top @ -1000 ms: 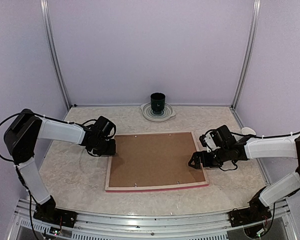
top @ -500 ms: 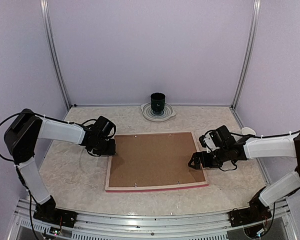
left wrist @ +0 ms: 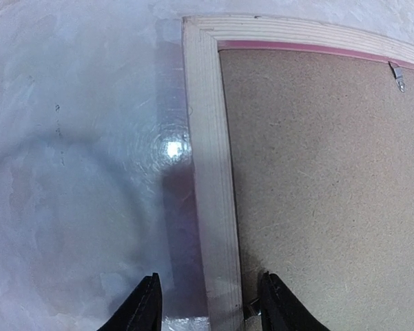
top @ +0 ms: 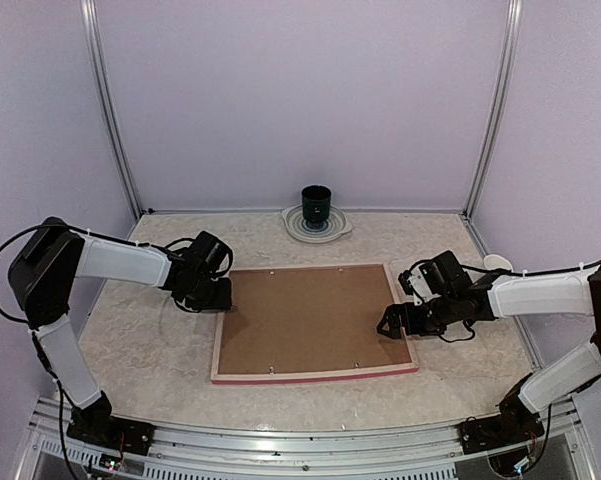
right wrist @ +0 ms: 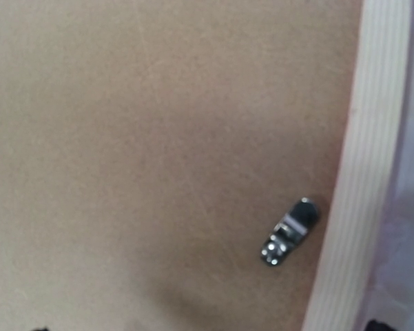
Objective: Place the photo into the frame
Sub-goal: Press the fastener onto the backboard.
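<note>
Pinkish-wood frame (left wrist: 212, 172) face-down | left end effector (left wrist: 211, 307) parted astride rim — right end effector (top: 388, 326) low, seemingly parted

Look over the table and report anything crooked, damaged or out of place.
Nothing is spilled or broken. The frame lies face down, turned slightly askew to the near edge of the table. In the right wrist view, one metal clip on the backing board sits at a slant rather than square to the rim.
</note>
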Available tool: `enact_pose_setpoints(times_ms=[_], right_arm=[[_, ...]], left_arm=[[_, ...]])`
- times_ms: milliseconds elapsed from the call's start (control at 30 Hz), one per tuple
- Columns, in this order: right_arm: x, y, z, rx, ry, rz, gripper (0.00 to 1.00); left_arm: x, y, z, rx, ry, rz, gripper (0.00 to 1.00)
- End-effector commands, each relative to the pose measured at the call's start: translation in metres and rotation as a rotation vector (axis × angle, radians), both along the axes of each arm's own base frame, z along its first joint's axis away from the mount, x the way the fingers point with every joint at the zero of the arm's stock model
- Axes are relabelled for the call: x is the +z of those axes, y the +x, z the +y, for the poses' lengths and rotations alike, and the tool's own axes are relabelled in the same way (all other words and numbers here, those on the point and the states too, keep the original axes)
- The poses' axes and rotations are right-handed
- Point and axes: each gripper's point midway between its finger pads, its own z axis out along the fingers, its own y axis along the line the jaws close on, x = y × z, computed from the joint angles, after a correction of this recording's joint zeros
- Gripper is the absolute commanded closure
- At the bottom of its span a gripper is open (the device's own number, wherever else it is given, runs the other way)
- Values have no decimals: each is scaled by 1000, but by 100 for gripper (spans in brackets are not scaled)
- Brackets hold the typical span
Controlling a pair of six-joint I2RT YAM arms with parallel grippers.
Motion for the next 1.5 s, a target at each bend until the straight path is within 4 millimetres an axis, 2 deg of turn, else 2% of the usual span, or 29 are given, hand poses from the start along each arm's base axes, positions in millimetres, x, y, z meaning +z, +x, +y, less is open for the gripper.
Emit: enact_pose_setpoints(times_ms=[0,367,833,1467], right_arm=[[1,4,-1,1,0,-10,1],[1,4,-1,2,-2,-12,1],[1,4,-1,2,1,-13,1],[0,4,-1,2,1,-10,1]], left_arm=[[4,-4,-4,-20,-3,10,51],[-1,-9,-9,-41,-35,33,52],[-10,-16,-4,-41,-17,61,61],[-11,-23,0,-37,-9,71,72]])
